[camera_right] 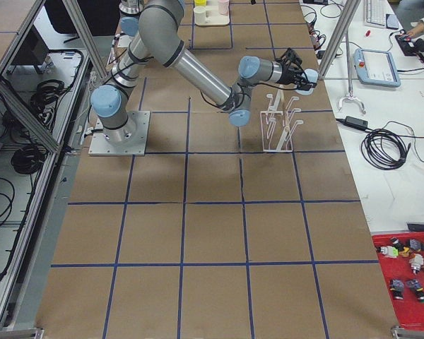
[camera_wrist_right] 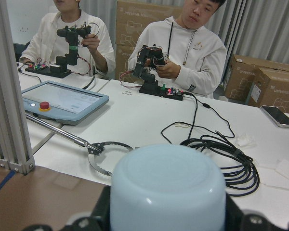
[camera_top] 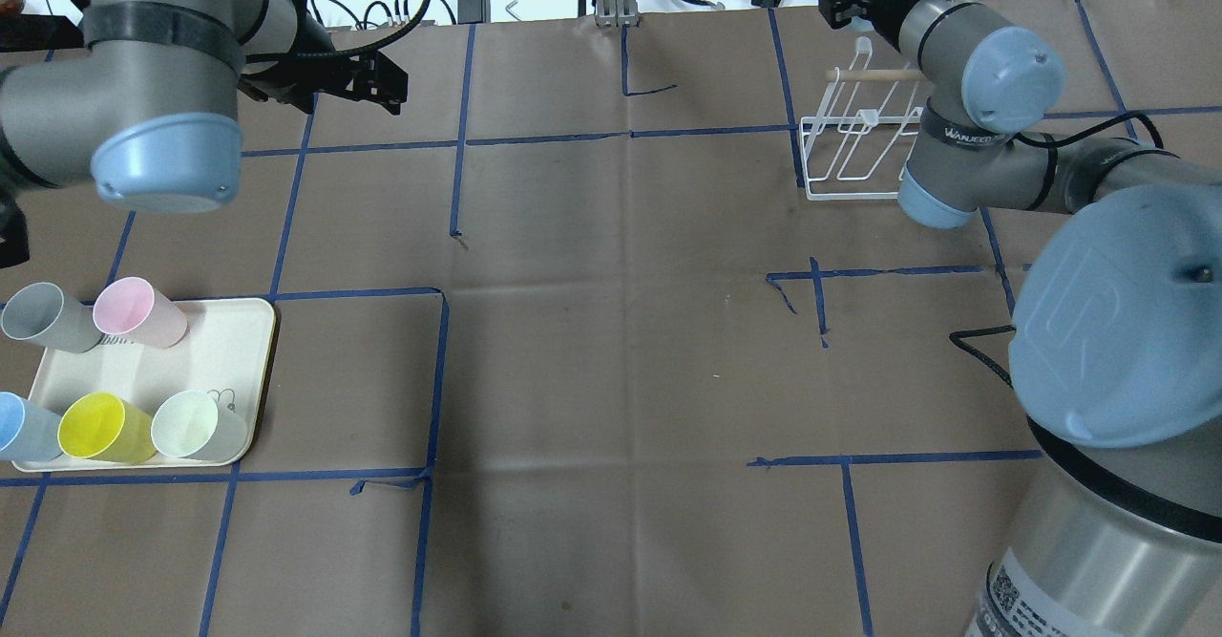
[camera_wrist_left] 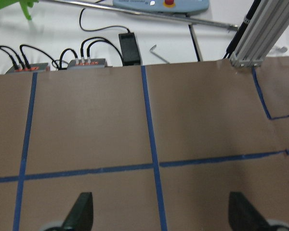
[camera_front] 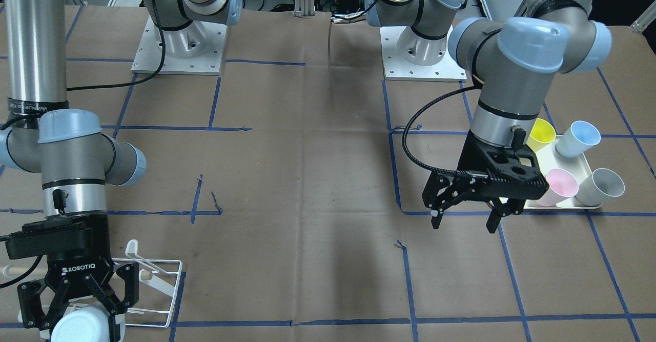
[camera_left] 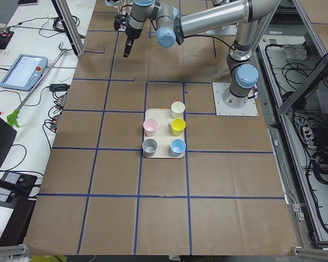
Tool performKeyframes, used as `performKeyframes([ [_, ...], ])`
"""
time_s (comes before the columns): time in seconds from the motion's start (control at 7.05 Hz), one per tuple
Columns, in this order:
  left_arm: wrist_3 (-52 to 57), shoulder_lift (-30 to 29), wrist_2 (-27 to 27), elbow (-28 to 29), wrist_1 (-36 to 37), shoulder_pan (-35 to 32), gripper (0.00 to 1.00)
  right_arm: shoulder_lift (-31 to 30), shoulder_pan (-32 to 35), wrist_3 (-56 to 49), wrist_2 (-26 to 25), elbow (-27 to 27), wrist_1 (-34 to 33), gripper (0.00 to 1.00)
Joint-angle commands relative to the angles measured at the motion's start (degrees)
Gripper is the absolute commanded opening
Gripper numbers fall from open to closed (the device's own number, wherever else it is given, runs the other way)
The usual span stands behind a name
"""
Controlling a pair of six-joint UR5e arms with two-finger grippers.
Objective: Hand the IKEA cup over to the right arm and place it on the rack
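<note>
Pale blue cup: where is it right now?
In the front-facing view's bottom left corner, the pale blue cup is clamped in the right gripper, close beside the white wire rack.

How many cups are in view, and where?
6. Five on the cream tray: grey cup, pink cup, blue cup, yellow cup, cream cup. The sixth, a pale-blue cup, is held in the right end effector near the rack. None appear hidden.
</note>
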Motion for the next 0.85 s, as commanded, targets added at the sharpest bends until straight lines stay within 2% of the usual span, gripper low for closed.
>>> performKeyframes([
  [0.0,-4.15,2.92,-0.07,10.13,-22.92,-0.3,1.0,0.78,-0.81,-0.02,0.11,0.97,-0.34,0.3],
  [0.43,-4.08,4.76,0.18,7.99,-25.18,-0.57,1.0,0.7,-0.73,3.32,0.11,3.17,-0.43,0.3],
  [0.57,-4.17,5.37,0.27,7.2,-28.84,-0.57,1.0,0.61,-0.73,3.32,0.11,3.78,-0.43,0.33],
  [0.71,-4.08,5.82,0.36,7.02,-30.8,-0.57,1.0,0.52,-0.81,3.23,0.46,3.79,-0.52,0.6],
])
